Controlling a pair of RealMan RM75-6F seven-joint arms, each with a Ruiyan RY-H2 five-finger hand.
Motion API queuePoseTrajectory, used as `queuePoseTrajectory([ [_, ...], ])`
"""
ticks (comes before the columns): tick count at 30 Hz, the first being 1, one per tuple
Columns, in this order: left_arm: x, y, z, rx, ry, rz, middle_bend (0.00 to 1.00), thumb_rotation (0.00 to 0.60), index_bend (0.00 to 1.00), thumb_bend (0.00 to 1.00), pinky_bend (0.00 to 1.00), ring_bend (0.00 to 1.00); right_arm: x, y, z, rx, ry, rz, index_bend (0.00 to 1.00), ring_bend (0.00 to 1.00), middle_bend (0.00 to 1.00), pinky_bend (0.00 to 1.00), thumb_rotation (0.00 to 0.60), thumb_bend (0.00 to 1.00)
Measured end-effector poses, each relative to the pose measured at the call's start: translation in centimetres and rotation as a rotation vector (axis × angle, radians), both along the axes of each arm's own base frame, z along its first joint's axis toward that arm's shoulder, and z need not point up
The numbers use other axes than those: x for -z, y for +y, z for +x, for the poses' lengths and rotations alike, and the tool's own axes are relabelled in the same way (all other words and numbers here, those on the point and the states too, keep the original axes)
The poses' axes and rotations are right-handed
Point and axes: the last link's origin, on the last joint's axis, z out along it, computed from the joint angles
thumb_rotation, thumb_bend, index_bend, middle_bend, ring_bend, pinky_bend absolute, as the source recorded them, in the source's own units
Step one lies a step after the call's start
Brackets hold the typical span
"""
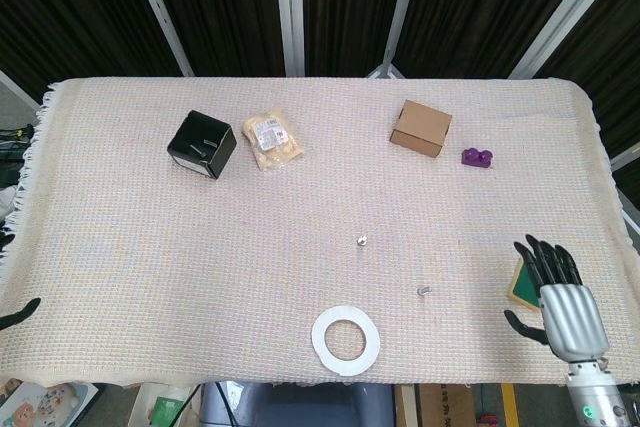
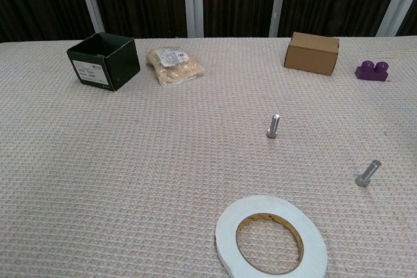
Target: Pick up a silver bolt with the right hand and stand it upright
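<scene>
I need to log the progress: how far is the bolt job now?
Done, it seems: one silver bolt stands upright on the cloth. In hand: nothing; the right hand is open near the table's edge. Left: nothing obvious, and a second bolt stands upright too.
</scene>
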Motion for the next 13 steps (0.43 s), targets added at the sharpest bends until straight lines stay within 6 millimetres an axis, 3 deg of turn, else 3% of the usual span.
queuePoseTrajectory([
  [3,0.04,-0.1,0.03,0.002,0.001,-0.002,0.14,0.6,0.18,0.15,0.05,0.01,0.22,1.21,-0.77,-0.02,0.043,0.025,0.07,0.0,0.0,0.0,0.6,0.21],
  [13,-0.09,-0.23,0.01,0.011,-0.005,-0.007,0.14,0.6,0.18,0.15,0.05,0.01,-0.23,1.25,-1.11,-0.039,0.131,-0.121,0.07,0.0,0.0,0.0,0.6,0.21],
])
